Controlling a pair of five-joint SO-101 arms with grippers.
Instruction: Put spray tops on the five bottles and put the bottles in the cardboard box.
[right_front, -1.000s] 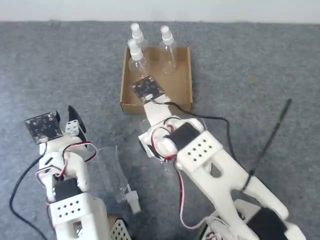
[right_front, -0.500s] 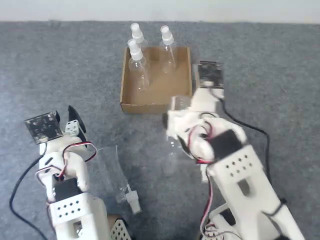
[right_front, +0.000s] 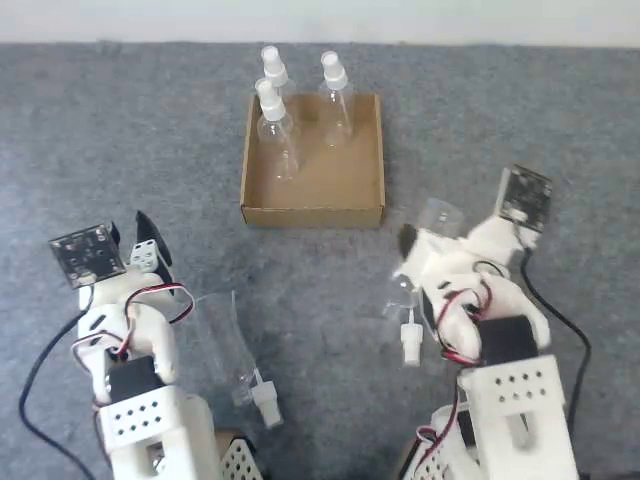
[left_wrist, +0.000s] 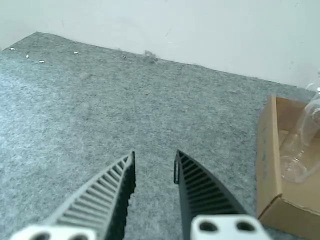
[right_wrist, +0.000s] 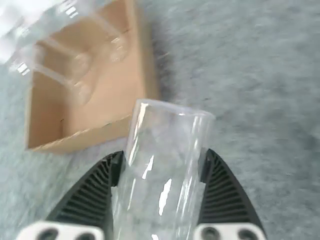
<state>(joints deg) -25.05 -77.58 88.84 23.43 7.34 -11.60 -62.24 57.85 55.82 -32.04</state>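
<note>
Readying the uncapped bottle (right_wrist: 165, 135) for its spray top looks like the step in hand. The right hand (right_wrist: 162, 161) is clamped around its clear body at lower right of the high view, with the spray top (right_front: 409, 340) lying loose on the counter just below. To do it well, the arm should turn the bottle upright, have its spray top fitted, then carry it up-frame over the cardboard box (right_front: 312, 205), and lower it into the bare near half. The three capped bottles (right_front: 272, 112) crowd the far side and could be knocked over, and the box's low front wall needs clearing too. At lower left, the left hand (left_wrist: 154, 167) sits with jaws apart, holding nothing. Just beside it a fifth bottle (right_front: 228, 345) lies on the grey counter (right_front: 520, 110), its top seemingly fitted.
</note>
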